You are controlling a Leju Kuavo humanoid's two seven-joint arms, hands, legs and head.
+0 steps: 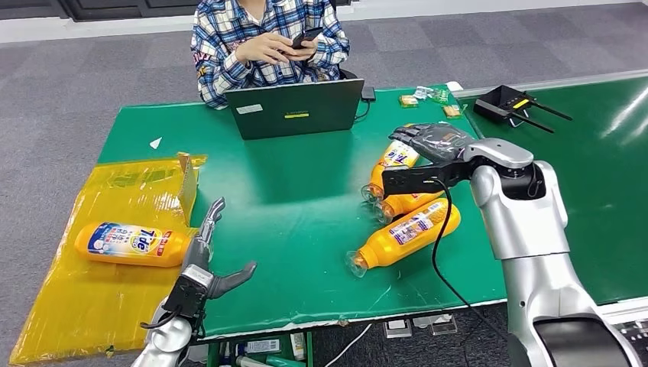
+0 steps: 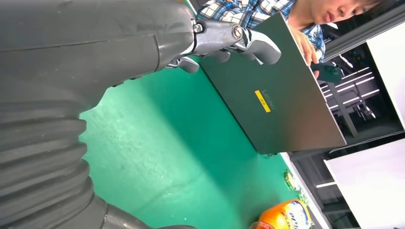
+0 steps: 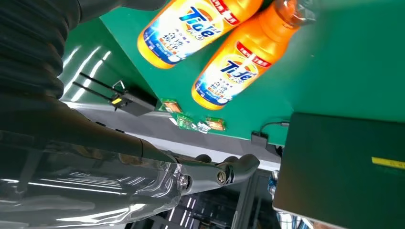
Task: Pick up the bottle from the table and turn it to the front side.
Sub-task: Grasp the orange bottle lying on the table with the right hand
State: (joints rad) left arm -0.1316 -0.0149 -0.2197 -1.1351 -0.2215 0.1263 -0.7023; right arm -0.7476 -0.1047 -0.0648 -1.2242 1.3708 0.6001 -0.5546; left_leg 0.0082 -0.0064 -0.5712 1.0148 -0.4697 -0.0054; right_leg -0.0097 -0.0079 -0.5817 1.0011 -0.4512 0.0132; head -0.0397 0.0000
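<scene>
My right hand (image 1: 429, 141) hovers spread and empty over three orange bottles (image 1: 403, 235) lying on the green surface (image 1: 306, 229). My left hand (image 1: 205, 256) hovers open beside a fourth bottle (image 1: 131, 243) on yellow plastic (image 1: 69, 306).

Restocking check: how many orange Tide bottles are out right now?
4. One bottle on the yellow sheet at the table's left; a cluster of three under the right hand: nearest bottle, middle bottle, farthest bottle. None seems hidden.
</scene>
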